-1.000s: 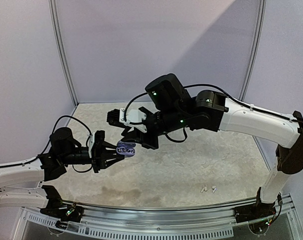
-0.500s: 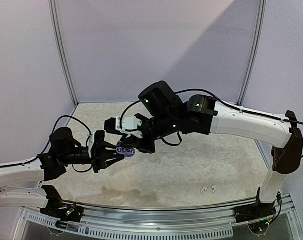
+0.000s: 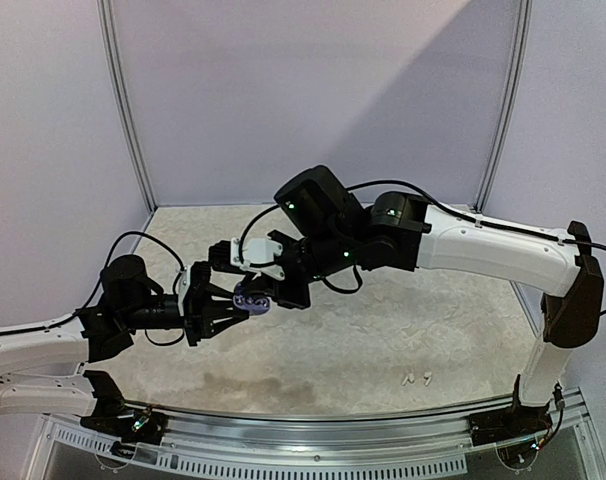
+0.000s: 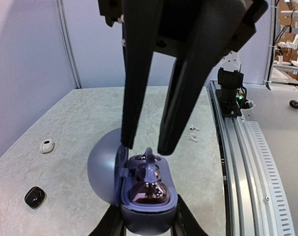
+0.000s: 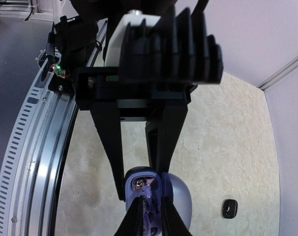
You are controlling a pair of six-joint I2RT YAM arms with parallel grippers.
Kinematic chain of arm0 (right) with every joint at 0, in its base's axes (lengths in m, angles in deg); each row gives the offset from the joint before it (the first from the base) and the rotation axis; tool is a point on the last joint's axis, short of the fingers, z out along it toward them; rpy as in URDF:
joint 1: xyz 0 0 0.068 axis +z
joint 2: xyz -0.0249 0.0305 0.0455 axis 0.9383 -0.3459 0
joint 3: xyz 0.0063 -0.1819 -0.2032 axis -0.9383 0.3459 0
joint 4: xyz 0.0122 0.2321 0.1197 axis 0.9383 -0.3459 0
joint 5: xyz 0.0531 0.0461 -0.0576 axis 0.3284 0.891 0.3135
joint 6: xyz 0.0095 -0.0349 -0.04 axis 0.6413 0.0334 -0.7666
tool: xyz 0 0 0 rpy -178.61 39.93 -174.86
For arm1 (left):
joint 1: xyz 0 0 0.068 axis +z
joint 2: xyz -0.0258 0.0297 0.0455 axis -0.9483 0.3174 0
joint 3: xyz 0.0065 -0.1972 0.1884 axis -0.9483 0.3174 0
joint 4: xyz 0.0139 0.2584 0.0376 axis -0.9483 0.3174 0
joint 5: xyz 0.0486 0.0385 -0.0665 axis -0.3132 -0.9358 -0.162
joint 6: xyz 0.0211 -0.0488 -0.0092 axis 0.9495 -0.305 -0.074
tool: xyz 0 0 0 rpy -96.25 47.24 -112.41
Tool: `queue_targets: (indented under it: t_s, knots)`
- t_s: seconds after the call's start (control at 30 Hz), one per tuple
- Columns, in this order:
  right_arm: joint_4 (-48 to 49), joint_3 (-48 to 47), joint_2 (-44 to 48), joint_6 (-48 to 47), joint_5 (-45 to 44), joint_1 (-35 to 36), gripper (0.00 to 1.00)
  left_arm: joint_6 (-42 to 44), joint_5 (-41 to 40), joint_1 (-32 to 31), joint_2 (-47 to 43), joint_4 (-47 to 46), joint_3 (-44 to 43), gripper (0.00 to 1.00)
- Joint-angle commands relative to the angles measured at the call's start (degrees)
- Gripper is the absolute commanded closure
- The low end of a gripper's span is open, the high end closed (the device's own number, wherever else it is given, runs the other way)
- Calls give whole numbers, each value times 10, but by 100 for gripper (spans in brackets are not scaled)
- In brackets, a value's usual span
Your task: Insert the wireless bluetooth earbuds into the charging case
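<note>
My left gripper (image 4: 146, 221) is shut on a purple charging case (image 4: 149, 206) and holds it above the table with its lid (image 4: 104, 164) open. One dark purplish earbud (image 4: 146, 191) sits in the near socket. My right gripper (image 5: 150, 219) comes down on the case from above, its fingers (image 4: 132, 98) close together on a second purplish earbud (image 5: 148, 194) at the far socket. In the top view the two grippers meet at the case (image 3: 251, 298). A white stemmed pair (image 3: 416, 379) lies on the table near the front right. The black pair is not clearly in view.
A small black case (image 5: 229, 208) and a small white case (image 4: 46, 145) lie on the table to the left. The metal rail (image 4: 247, 157) runs along the table's near edge. Two small black objects (image 4: 297, 104) lie beyond the rail.
My right gripper has moved down onto the open case. My left gripper has held the case still.
</note>
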Motion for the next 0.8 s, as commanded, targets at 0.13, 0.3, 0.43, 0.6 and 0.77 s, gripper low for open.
queue_targets:
  t_s: [0.13,0.3,0.43,0.6,0.77]
  knots:
    - [-4,-1,0,12,-33,4,85,0,-6,-4,1,-15,3,100]
    - [-5,-8,9,3,-29,4,83,1,-4,-4,2,-15,1,100]
    - [-15,-8,2,1,-15,5,83,2,-4,-4,1,-15,2,100]
    - [-15,-12,-10,3,-4,4,86,5,-4,-4,-1,-14,2,100]
    - [-28,-8,-17,1,-8,4,91,4,-9,-5,-4,-16,3,100]
